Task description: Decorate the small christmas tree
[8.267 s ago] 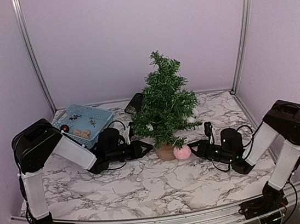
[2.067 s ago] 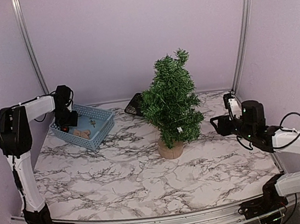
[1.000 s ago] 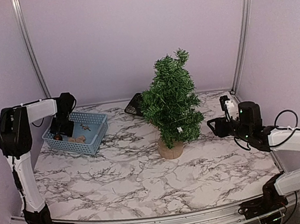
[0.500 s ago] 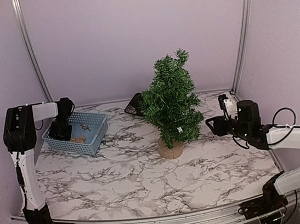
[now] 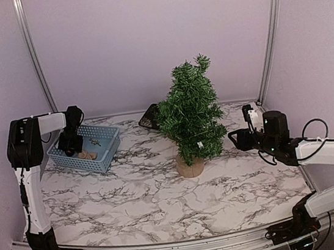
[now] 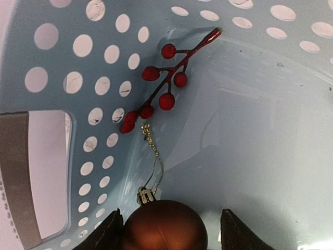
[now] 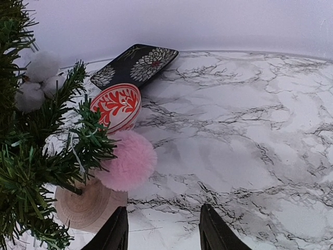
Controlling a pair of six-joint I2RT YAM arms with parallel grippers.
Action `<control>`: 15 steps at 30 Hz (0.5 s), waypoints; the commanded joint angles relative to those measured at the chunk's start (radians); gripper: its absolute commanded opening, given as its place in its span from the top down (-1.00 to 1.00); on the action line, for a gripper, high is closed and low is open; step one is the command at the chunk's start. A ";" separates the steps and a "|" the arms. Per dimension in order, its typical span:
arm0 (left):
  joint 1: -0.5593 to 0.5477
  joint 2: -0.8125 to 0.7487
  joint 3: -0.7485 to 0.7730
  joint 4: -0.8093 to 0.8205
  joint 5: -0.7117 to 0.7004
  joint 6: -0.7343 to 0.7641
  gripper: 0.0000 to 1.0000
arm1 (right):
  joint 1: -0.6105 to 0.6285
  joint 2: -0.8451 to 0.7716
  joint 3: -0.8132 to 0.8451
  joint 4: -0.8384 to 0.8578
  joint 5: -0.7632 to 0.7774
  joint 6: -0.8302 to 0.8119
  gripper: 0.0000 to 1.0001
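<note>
On the left we see the left hand (image 6: 169,229) inside the blue basket (image 5: 100,155). It is released, one finger on each side of a dark red ball (image 6: 165,223), and a twig of red berries (image 6: 161,86) lies near. The small christmas tree (image 5: 192,118) stands upright in the middle of the marble surface (image 5: 165,205), with a pink pompon (image 7: 127,161) just beside its stump (image 7: 86,205). On the right, the right hand (image 7: 164,229) is released and holds nothing, and it faces the tree.

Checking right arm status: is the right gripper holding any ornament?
No, the right gripper has its fingers apart with only bare marble table between them.
</note>
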 commanded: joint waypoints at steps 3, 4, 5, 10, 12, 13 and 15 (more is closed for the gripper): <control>0.016 0.045 0.022 0.021 0.091 0.004 -0.17 | -0.010 0.004 0.041 0.018 -0.006 0.011 0.09; 0.017 0.047 0.020 0.020 0.096 0.002 -0.14 | -0.010 0.004 0.042 0.018 -0.006 0.010 0.09; 0.017 0.047 0.018 0.021 0.107 -0.002 -0.11 | -0.010 0.004 0.042 0.017 -0.006 0.010 0.09; 0.010 0.002 -0.008 0.023 0.125 -0.017 -0.01 | -0.010 -0.002 0.046 0.012 -0.009 0.010 0.09; 0.001 -0.034 -0.025 0.026 0.120 -0.016 0.01 | -0.010 -0.007 0.049 0.008 -0.011 0.011 0.09; -0.004 -0.058 -0.033 0.026 0.112 -0.018 0.01 | -0.009 -0.010 0.050 0.006 -0.012 0.010 0.09; -0.015 -0.106 -0.047 0.027 0.112 -0.025 0.04 | -0.010 -0.015 0.055 -0.001 -0.017 0.009 0.09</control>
